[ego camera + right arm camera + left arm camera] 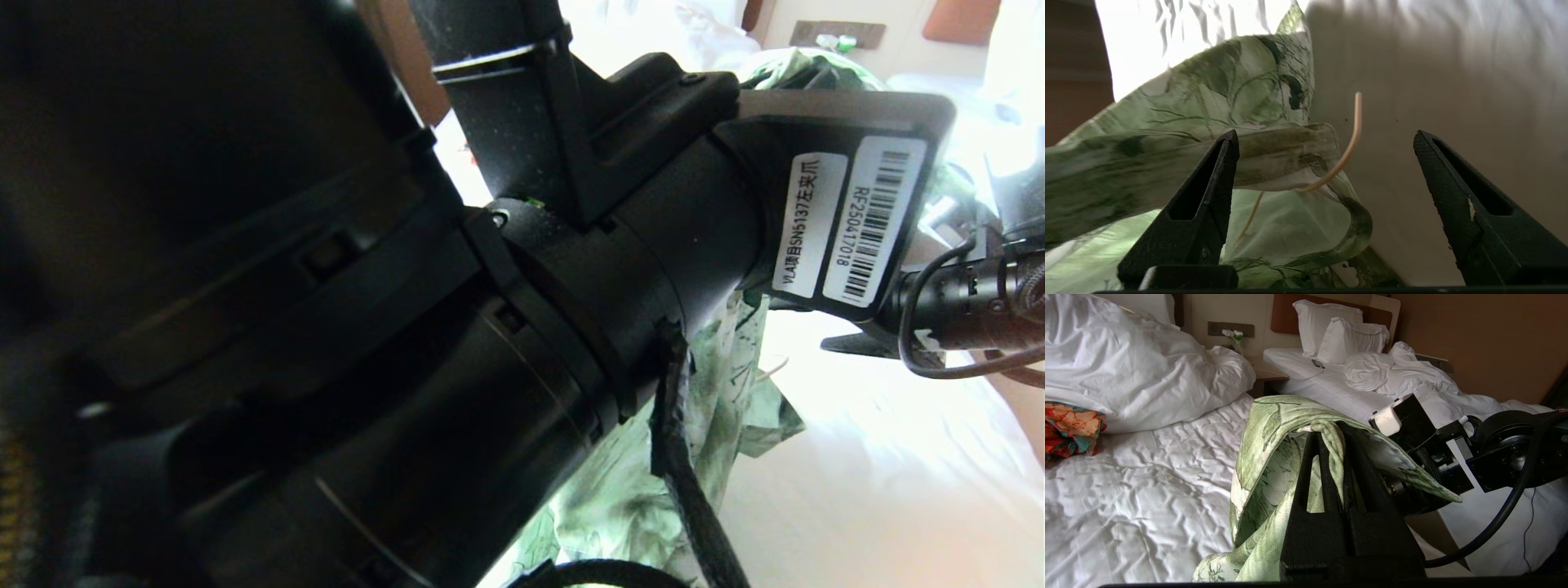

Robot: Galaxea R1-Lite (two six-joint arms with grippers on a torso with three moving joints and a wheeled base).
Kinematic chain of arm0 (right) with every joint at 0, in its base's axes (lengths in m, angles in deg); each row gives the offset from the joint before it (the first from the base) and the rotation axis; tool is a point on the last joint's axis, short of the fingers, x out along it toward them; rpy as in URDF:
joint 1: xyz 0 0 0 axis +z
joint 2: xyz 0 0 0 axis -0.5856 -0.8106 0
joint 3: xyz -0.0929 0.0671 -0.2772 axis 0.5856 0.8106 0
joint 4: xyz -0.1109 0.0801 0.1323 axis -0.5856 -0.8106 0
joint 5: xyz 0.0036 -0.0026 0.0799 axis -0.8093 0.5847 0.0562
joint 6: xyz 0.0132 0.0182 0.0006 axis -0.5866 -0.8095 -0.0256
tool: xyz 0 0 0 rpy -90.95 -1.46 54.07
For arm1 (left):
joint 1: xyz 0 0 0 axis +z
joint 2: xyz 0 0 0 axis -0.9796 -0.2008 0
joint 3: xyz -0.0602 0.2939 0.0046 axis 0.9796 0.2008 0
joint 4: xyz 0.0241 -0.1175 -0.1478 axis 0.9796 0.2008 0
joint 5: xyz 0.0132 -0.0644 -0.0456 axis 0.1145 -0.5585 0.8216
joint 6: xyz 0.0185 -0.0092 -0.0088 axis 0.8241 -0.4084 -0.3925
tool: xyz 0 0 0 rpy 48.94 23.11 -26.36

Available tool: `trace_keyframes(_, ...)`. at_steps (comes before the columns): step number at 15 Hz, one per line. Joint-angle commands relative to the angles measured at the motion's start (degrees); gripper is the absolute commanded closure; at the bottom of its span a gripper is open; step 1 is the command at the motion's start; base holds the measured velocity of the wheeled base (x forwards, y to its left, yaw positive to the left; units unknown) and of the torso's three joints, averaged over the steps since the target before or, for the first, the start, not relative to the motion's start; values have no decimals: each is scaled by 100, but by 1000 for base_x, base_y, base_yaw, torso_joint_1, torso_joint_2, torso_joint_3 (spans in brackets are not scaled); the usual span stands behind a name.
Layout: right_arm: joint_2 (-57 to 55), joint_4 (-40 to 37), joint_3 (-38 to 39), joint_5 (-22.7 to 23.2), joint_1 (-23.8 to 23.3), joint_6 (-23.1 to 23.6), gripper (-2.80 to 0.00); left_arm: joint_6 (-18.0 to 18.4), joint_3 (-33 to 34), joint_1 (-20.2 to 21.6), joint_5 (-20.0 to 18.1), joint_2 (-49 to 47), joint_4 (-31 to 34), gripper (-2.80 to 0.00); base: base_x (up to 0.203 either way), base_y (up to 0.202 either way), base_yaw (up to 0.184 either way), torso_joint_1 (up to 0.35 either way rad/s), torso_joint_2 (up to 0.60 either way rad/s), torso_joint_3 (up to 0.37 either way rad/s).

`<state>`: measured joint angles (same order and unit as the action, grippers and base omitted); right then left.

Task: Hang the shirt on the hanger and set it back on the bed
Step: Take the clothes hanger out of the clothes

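We see the shirt (1265, 457) draped over the left tool (1331, 435), above the bed (1147, 490); the hanger (1349, 147) pokes out of the shirt between the fingers of the right tool (1327, 143); a second garment (1069, 426) lies on the bed beside the duvet (1135, 371)

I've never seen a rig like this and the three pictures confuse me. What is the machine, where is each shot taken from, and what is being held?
It is a two-armed robot with a camera on its head and one on each wrist. The head view is mostly blocked by its own black left arm. In the left wrist view, the left tool is shut on the green shirt, lifted above the bed. In the right wrist view, the right tool stands open, holding nothing, near the cream hanger hook poking from the shirt.
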<state>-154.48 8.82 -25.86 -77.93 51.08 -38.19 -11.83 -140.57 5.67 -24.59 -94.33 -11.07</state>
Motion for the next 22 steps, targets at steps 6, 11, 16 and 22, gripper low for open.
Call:
trace_keyframes(6,-285,-19,242,79,45,-711,-280,7,0,23,15,38,-35,0,0,0,0,0,0,0)
trace_keyframes(11,-503,415,375,59,380,-1074,-280,7,-9,23,15,38,-35,0,0,0,0,0,0,0)
trace_keyframes(16,-659,577,414,29,470,-1311,0,59,-9,23,15,47,-35,0,0,0,0,0,0,0)
trace_keyframes(22,-536,1049,579,30,506,-1349,0,68,2,23,15,75,-35,0,0,0,0,0,0,0)
